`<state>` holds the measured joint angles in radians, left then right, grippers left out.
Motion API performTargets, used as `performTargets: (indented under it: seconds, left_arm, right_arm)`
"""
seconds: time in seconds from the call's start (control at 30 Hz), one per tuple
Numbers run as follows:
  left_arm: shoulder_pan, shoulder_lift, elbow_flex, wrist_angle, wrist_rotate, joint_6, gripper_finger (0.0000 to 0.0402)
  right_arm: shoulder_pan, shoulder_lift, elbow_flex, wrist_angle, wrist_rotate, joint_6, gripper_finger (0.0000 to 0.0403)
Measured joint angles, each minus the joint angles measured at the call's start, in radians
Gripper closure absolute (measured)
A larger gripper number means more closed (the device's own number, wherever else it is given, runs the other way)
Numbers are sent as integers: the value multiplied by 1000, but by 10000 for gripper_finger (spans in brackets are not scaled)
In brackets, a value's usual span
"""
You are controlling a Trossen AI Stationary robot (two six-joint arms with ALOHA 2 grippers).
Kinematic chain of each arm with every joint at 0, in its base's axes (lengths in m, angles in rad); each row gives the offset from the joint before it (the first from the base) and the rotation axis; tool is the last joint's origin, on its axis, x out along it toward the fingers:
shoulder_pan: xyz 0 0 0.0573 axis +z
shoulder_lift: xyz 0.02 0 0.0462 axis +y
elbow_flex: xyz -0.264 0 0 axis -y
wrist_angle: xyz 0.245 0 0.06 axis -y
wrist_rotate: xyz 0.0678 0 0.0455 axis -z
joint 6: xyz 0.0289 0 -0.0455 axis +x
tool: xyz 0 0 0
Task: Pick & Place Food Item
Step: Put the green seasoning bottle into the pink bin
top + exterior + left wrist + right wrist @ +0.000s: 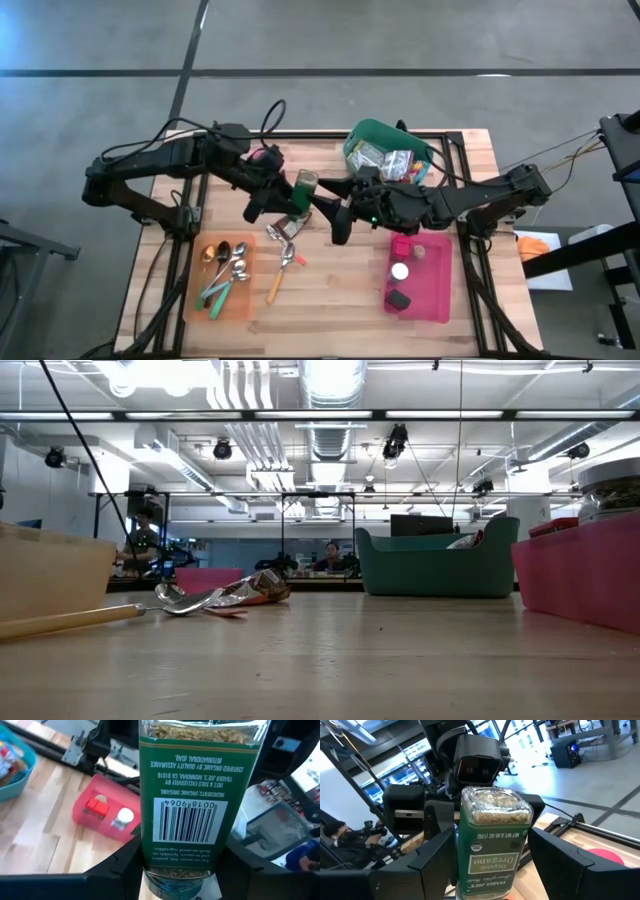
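Hovering above the middle of the wooden table (330, 290), a green-labelled oregano jar (306, 190) is being gripped by the left gripper. The left gripper (285, 197) is clamping the jar, its dark fingers (120, 865) pressing the label at either side of the barcode. The right gripper (322, 195) is reaching in from the opposite side, its fingers (432, 860) flanking the jar's label; whether they are squeezing it or only bracketing it is unclear. Behind the jar a green bin (375, 140) of packets is sitting. A pink tray (435, 290) is lying toward the right, an orange tray (195, 300) of spoons toward the left.
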<state>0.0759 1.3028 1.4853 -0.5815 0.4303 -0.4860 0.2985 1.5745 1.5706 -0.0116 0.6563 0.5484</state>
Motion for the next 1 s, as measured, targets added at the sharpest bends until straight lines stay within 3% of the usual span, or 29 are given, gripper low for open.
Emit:
performTargets:
  seconds: [1.0]
  left_arm:
    - [-17,2,-19,155,0,-75,217]
  right_arm:
    - [2,6,8,52,-66,-22,154]
